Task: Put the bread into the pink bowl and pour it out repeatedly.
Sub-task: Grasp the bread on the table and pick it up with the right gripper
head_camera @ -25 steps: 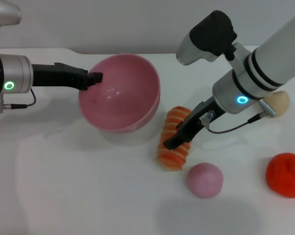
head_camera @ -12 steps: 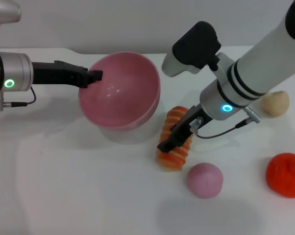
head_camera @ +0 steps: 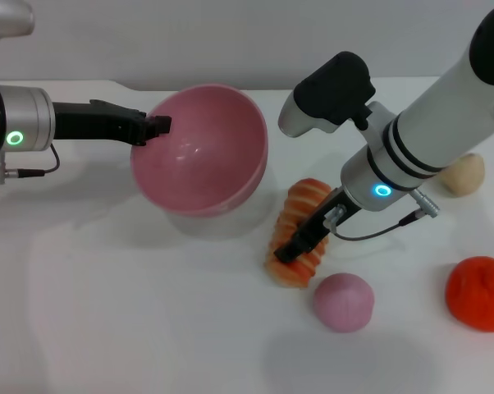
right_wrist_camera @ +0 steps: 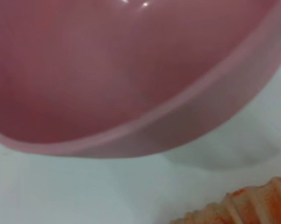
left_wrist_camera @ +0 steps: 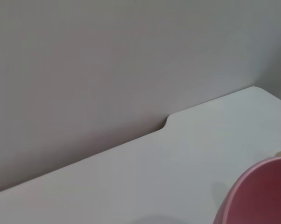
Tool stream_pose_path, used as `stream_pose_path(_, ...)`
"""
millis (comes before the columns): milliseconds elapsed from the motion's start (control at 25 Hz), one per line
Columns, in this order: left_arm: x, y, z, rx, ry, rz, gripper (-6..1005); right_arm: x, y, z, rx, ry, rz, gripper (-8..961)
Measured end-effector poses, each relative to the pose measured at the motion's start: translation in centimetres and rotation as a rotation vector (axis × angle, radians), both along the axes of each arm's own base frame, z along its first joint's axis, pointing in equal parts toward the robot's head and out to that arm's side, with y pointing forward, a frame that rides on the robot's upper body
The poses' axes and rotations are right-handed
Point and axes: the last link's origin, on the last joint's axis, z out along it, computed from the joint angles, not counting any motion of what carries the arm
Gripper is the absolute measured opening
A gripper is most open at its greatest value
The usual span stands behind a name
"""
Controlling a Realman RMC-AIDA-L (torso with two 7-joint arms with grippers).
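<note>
1. Surface first: it's a plain white table (head_camera: 107, 312), glossy enough to catch soft shadows, with a pale blank wall behind it. The left wrist view shows a notch in the table's far edge.
2. Left claw (head_camera: 158, 129) comes in from the left and is clamped on the near-left rim of the pink bowl (head_camera: 202, 152), holding it tilted with the opening facing the camera. The bowl is deep, round, shiny plain pink, and nothing is inside it.
3. Right of that bowl, the bread (head_camera: 300, 234) lies on the table: a ridged orange-and-cream loaf, lengthwise away from the robot.
4. Right claw (head_camera: 300, 245) sits down on top of the bread, dark fingers pressing on its ridges. Can't tell how wide they're spread.
5. Just past the right claw, nearer the camera, is a pink ball (head_camera: 343, 301).
6. Further right: a beige lump (head_camera: 463, 173) behind the arm and an orange-red lumpy toy (head_camera: 479, 293) by the edge.
</note>
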Motion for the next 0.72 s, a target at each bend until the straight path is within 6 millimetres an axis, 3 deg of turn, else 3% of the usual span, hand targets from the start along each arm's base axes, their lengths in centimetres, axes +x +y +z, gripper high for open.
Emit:
stream_pose_path(400,-0.07,0.18,0.08,0.014,0.004,0.002,55,0.28,0.46,-0.07,0.031,-0.023,0.04,596)
stream_pose_path(720,-0.15,0.27,0.15,0.022,0.007,0.004,55,0.28,0.75,0.06,0.047,-0.026,0.055,494)
